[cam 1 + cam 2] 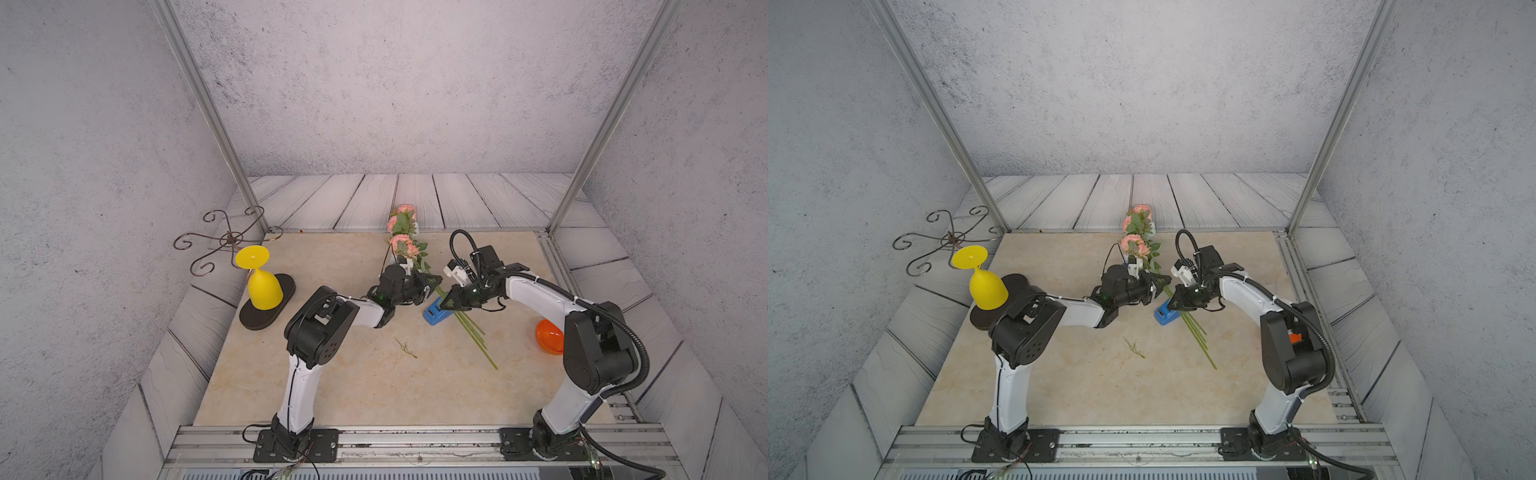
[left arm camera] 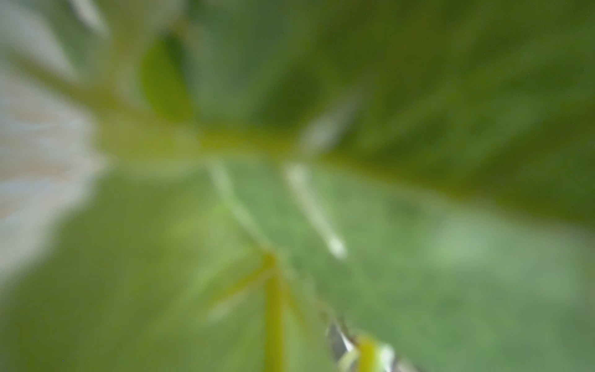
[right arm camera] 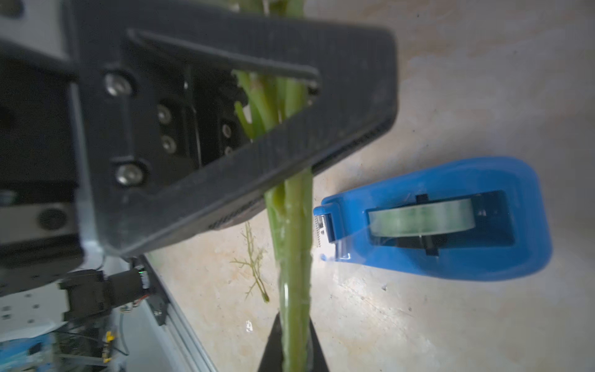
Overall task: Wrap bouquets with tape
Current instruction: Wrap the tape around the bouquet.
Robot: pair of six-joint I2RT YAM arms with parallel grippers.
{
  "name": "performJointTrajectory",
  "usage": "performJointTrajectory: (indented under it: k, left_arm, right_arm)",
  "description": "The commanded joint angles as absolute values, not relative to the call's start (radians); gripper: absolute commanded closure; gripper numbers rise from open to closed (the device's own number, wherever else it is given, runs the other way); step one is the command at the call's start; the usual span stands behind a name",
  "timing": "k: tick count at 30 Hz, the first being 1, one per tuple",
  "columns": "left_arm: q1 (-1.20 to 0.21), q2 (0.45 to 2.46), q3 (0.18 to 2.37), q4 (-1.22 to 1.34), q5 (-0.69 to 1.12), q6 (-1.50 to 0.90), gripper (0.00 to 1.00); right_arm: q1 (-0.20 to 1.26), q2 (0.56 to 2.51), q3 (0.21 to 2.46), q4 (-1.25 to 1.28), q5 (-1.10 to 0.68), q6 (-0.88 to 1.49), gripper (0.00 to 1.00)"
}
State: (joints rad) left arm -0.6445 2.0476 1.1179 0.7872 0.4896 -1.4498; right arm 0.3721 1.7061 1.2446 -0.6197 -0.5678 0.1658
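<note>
Right gripper (image 1: 446,302) jaws clenched on bouquet (image 1: 400,243) stems, just beside blue tape dispenser (image 3: 450,219) on table (image 1: 353,386). Left gripper (image 1: 430,284) at leaves, jaws' state unclear. Leaves fill left wrist view. Loose sprig (image 1: 406,347), orange object (image 1: 548,336) nearby.

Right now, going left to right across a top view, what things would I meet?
Curly brown wire stand → yellow upturned plastic goblet → small loose green sprig → blue plastic tape dispenser → orange round object.
</note>
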Motion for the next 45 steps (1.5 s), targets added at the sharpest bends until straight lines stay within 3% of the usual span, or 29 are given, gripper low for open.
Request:
performJointTrajectory:
  k: [1, 6, 10, 13, 15, 17, 21, 26, 32, 38, 45]
  left_arm:
    - [-0.65, 1.982, 1.162, 0.501, 0.534, -1.285, 0.75]
    - [-0.674, 1.996, 1.27, 0.221, 0.554, -1.259, 0.72]
    - [-0.686, 2.02, 1.303, 0.174, 0.563, -1.289, 0.71]
    - [-0.69, 2.039, 1.308, 0.235, 0.586, -1.33, 0.78]
    - [-0.69, 2.039, 1.322, 0.234, 0.593, -1.33, 1.0]
    - [-0.689, 2.037, 1.344, 0.214, 0.599, -1.315, 1.0]
    - [-0.683, 2.03, 1.305, 0.313, 0.603, -1.345, 1.0]
    - [-0.661, 2.028, 1.237, 0.519, 0.598, -1.356, 1.0]
    - [-0.653, 2.075, 1.195, 0.876, 0.586, -1.41, 1.0]
    - [-0.653, 2.092, 1.15, 1.092, 0.549, -1.416, 1.0]
    - [-0.65, 2.111, 1.12, 1.237, 0.496, -1.435, 1.0]
  right_arm:
    - [0.405, 1.644, 1.282, -0.718, -0.304, 0.073, 1.0]
    - [0.483, 1.653, 1.309, -0.728, -0.157, 0.043, 1.0]
    - [0.525, 1.674, 1.324, -0.731, -0.101, 0.02, 1.0]
    - [0.539, 1.657, 1.294, -0.684, -0.08, 0.027, 1.0]
    - [0.543, 1.652, 1.287, -0.679, -0.088, 0.022, 1.0]
    - [0.542, 1.645, 1.276, -0.669, -0.116, 0.017, 1.0]
    - [0.516, 1.628, 1.251, -0.658, -0.207, 0.065, 0.85]
    - [0.42, 1.566, 1.15, -0.554, -0.428, 0.233, 0.48]
    - [0.293, 1.607, 1.049, -0.341, -0.781, 0.453, 0.36]
    - [0.247, 1.666, 0.979, -0.029, -0.971, 0.698, 0.41]
    - [0.246, 1.723, 1.026, -0.182, -0.963, 0.587, 0.79]
